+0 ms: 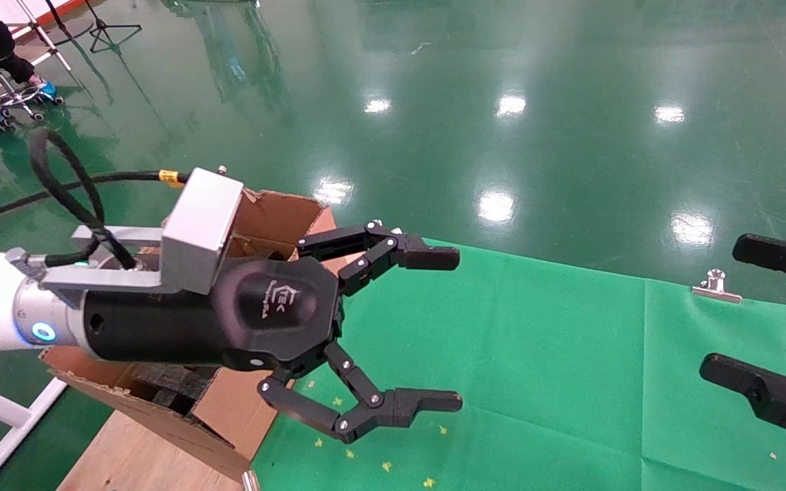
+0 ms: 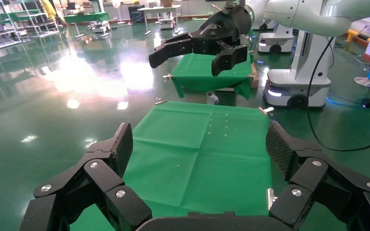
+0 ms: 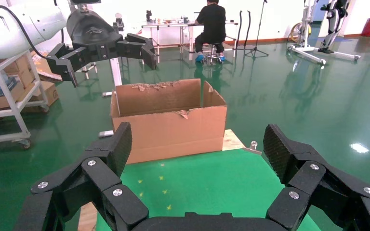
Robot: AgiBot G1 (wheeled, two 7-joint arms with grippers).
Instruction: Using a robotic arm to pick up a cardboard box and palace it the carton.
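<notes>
We see a shiny green floor (image 1: 536, 61) and a green cloth (image 1: 536, 382) filling the lower right of the head view, with the carton (image 1: 277, 211) at the left of the frame, behind our left gripper (image 1: 444, 329). Only the right wrist view shows the whole carton, and the left wrist view shows none of it. The left gripper is spread wide and holds nothing, and our right gripper (image 1: 758, 307) at the right edge is also spread wide and holds nothing.

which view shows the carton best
The right wrist view: the whole carton shows, ragged flaps and front wall unobstructed. In the head view the left end effector, open, covers most of it. The left wrist view misses it.
</notes>
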